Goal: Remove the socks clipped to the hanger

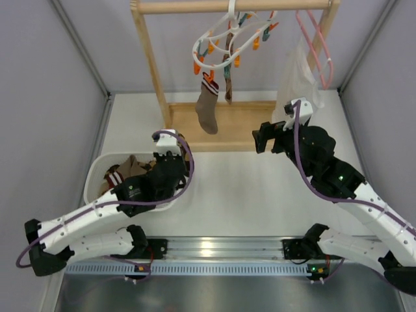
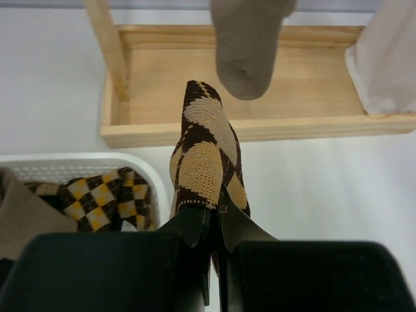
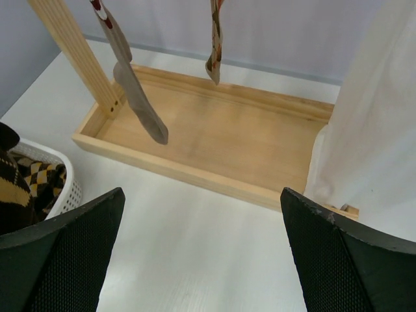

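Observation:
The white ring hanger point(image 1: 229, 38) with orange and teal clips hangs from the wooden rail. Two socks are clipped to it: a grey-brown one point(image 1: 208, 109) and a thin argyle one point(image 1: 228, 83). In the right wrist view, the grey-brown sock point(image 3: 140, 110) and the argyle sock point(image 3: 215, 49) dangle over the wooden base. My left gripper point(image 2: 214, 211) is shut on the cuff of a brown and tan argyle sock point(image 2: 207, 153), beside the basket's right rim. My right gripper point(image 3: 202, 193) is wide open and empty, high in front of the rack. It shows as right gripper point(image 1: 262, 140) from above.
A white basket point(image 1: 97, 170) at the left holds several socks point(image 2: 104, 198). The wooden rack's post point(image 1: 153, 68) and base tray point(image 2: 260, 97) stand at the back. A pink hanger point(image 1: 316, 40) carries a white translucent garment point(image 3: 374, 123) at the right.

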